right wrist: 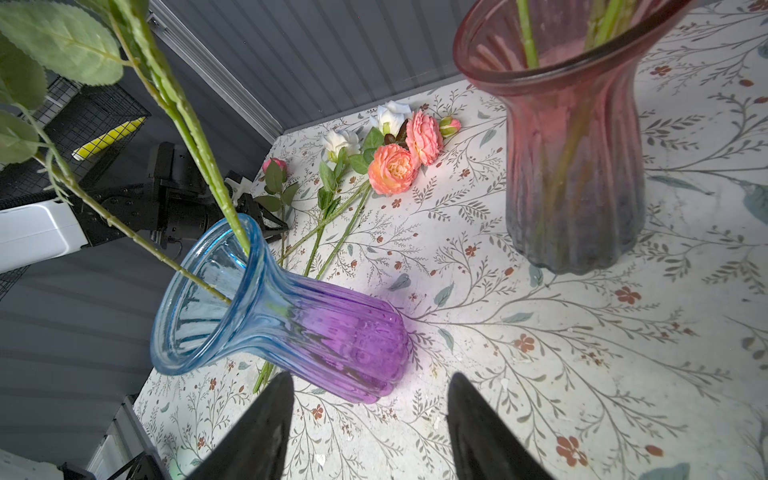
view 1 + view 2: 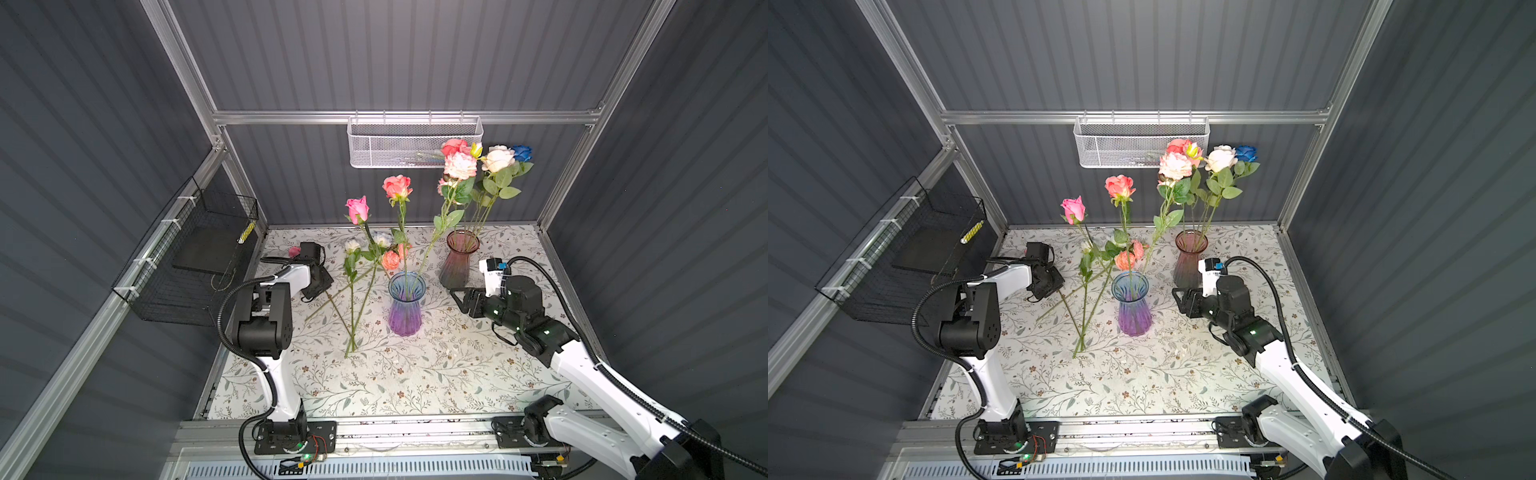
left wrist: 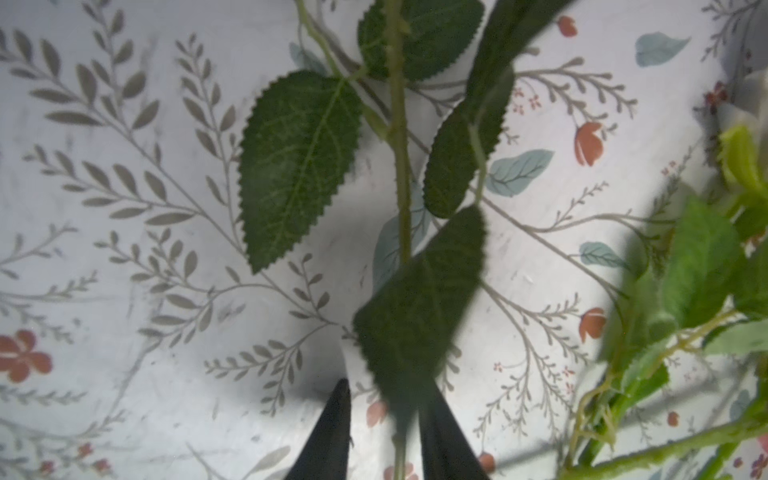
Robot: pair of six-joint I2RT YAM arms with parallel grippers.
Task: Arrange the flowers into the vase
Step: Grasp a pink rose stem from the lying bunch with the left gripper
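Note:
A blue-to-purple glass vase (image 2: 406, 305) (image 2: 1133, 305) (image 1: 291, 328) stands mid-table with a pink rose (image 2: 357, 209), a coral rose (image 2: 397, 187) and a pale pink one (image 2: 459, 164) in it. Behind it to the right, a red vase (image 2: 459, 259) (image 1: 573, 166) holds cream (image 2: 496, 160), blue (image 2: 521, 153) and red heads. More flowers (image 2: 390, 259) (image 1: 392, 168) lie on the table left of the blue vase. My left gripper (image 2: 309, 296) (image 3: 386, 399) points down, open narrowly, with a leafy stem (image 3: 399, 166) between its fingers. My right gripper (image 2: 457, 301) (image 1: 370, 386) is open and empty beside the blue vase.
A white mesh basket (image 2: 415, 143) hangs on the back rail. A black wire basket (image 2: 195, 257) is fixed to the left wall. A pink bud (image 2: 294, 251) (image 1: 274, 166) lies behind the left gripper. Loose stems (image 2: 352, 332) cross on the floral tabletop (image 2: 415, 374).

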